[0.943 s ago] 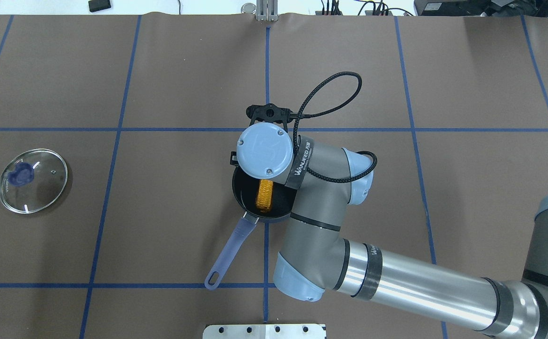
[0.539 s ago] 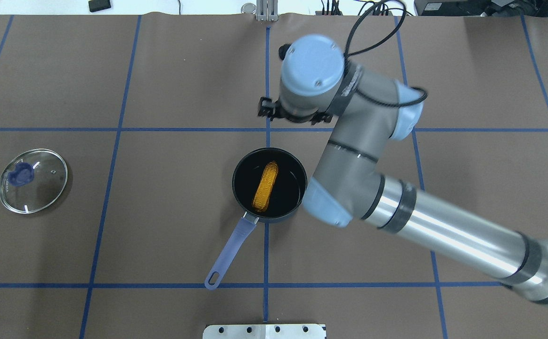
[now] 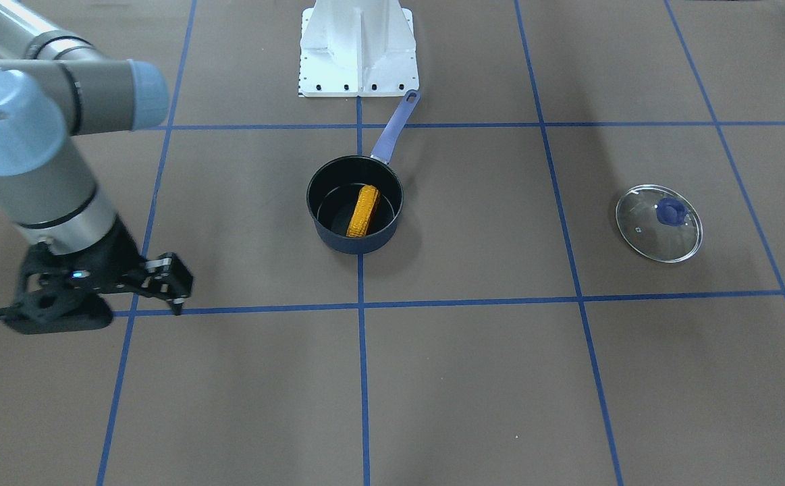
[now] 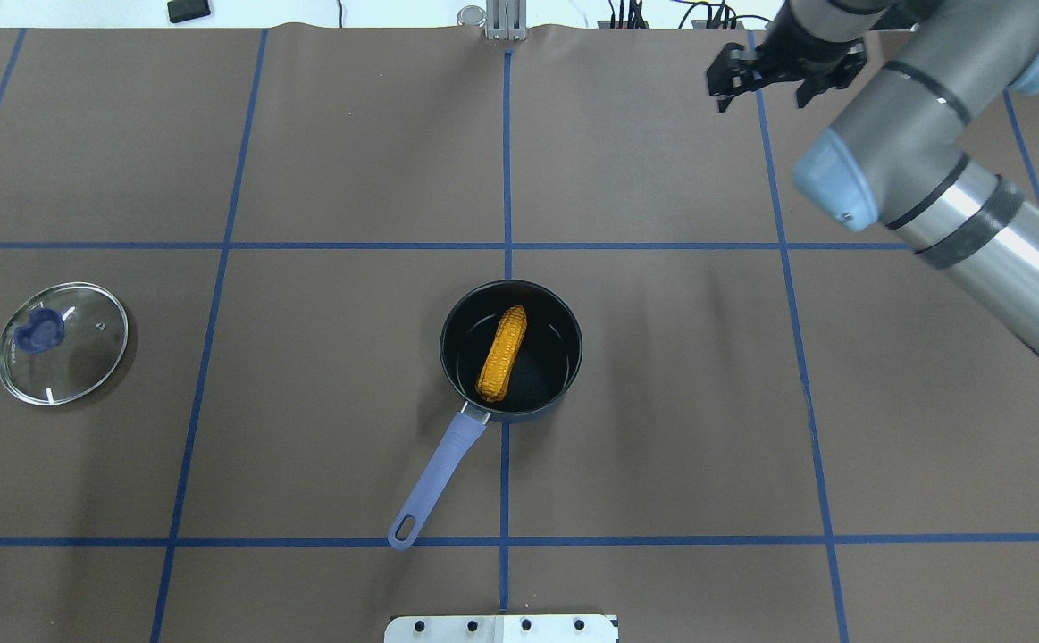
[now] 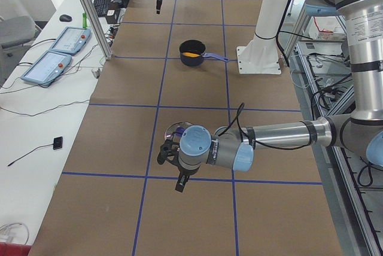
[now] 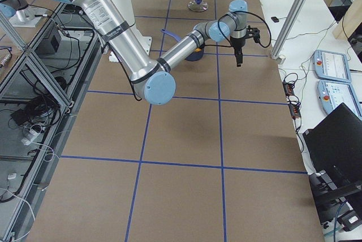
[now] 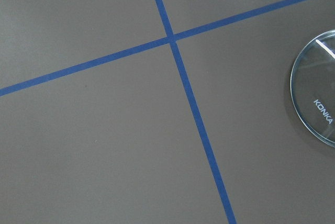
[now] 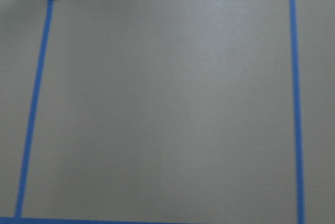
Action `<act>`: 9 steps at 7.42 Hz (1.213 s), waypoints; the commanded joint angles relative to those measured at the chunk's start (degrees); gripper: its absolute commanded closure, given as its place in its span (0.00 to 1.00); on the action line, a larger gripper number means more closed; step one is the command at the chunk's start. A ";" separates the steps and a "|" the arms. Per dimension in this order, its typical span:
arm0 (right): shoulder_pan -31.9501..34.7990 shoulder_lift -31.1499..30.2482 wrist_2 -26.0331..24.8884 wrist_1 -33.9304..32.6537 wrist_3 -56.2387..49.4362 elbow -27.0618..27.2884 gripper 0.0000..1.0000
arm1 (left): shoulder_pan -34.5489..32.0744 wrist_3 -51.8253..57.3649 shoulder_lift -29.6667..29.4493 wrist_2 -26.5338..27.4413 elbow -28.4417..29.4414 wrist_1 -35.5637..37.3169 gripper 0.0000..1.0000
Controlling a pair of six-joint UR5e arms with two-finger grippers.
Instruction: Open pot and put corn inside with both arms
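The dark navy pot (image 4: pixel 573 344) stands uncovered at the table's middle, its periwinkle handle (image 4: pixel 439 478) pointing towards the robot. The corn (image 4: pixel 502 354) lies inside it, also in the front view (image 3: pixel 362 211) within the pot (image 3: pixel 355 244). My right gripper (image 4: pixel 762 89) is open and empty, high over the far right of the table, well away from the pot; it also shows in the front view (image 3: pixel 175 289). My left gripper (image 5: pixel 170 172) shows only in the left side view, near the glass lid (image 4: pixel 62 343); I cannot tell whether it is open or shut.
The glass lid with a blue knob lies flat at the table's left end (image 3: pixel 659 223); its rim shows in the left wrist view (image 7: pixel 314 103). A white base plate (image 4: pixel 501 628) sits at the near edge. Blue tape lines cross the brown mat.
My right arm has lifted off the pot and swung up and away to the far right. The corn stays lying in the pot. The lid has not moved.
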 commanded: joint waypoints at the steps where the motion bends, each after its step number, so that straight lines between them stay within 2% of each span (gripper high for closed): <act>1: 8.45 -9.85 2.92 0.47 -17.18 0.26 0.00 | 0.58 0.72 -2.17 -0.21 -6.26 17.01 0.02; 2: 11.53 -14.07 4.15 0.64 -22.30 0.52 0.00 | 0.49 0.72 -1.92 0.32 -10.21 21.97 0.02; 3: 13.82 -20.64 4.77 0.73 -25.65 2.35 0.00 | 0.49 0.72 -1.48 0.49 -11.56 22.28 0.02; 4: 17.32 -26.36 5.30 0.99 -31.08 4.54 0.00 | 0.49 0.72 -1.74 0.76 -11.48 22.28 0.02; 5: 19.45 -33.20 6.87 1.00 -33.22 7.43 0.00 | 0.49 0.72 -1.83 2.67 -11.48 22.02 0.02; 6: 22.08 -37.54 9.14 1.00 -33.25 9.47 0.00 | 0.49 0.72 -1.57 2.87 -11.57 21.93 0.02; 7: 25.67 -39.06 12.21 1.08 -33.42 10.36 0.00 | 0.49 0.72 -1.48 2.87 -11.31 21.85 0.02; 9: 27.64 -39.07 12.77 -0.14 -33.51 11.42 0.00 | 0.49 0.72 -1.39 2.87 -11.13 21.85 0.02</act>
